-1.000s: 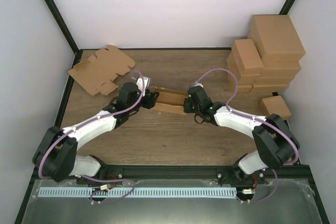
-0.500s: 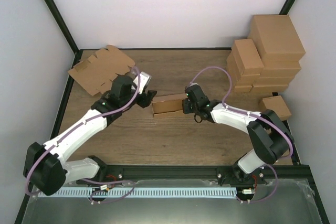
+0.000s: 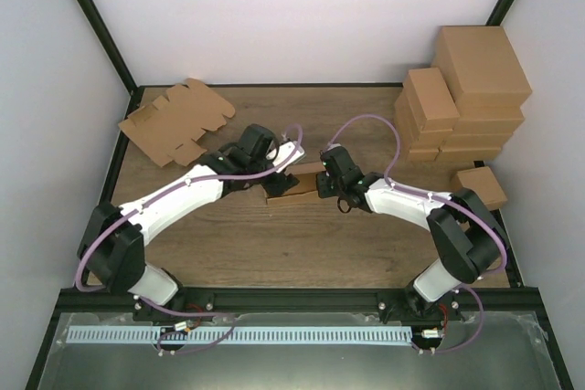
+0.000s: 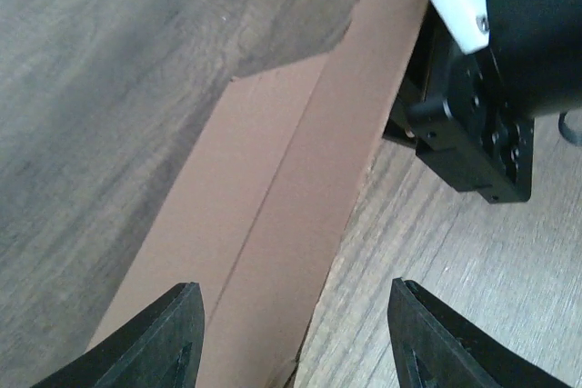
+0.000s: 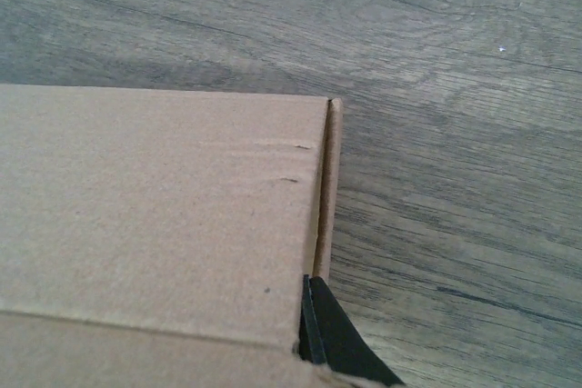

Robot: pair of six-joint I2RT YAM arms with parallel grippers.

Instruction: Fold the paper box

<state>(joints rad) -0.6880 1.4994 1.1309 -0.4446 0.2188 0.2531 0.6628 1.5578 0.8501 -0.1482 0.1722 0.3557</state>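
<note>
The paper box (image 3: 291,185) lies mid-table as a long, low brown cardboard piece. My right gripper (image 3: 325,184) is shut on its right end. In the right wrist view one black finger (image 5: 332,333) shows outside the box's end wall (image 5: 155,206); the other finger is hidden behind the cardboard. My left gripper (image 3: 289,162) hangs open over the box's far side. In the left wrist view its fingers (image 4: 173,338) straddle the box's long panel and edge (image 4: 291,179) without touching, and the right arm's wrist (image 4: 482,134) shows beyond.
A flat notched cardboard blank (image 3: 174,121) lies at the back left. Stacked brown cartons (image 3: 462,89) stand at the back right, with one small carton (image 3: 480,186) in front of them. Purple cables loop above both arms.
My left gripper left the box's left end, drew back, then swung right to hang open over the box. The right gripper kept its hold; the box turned slightly.
</note>
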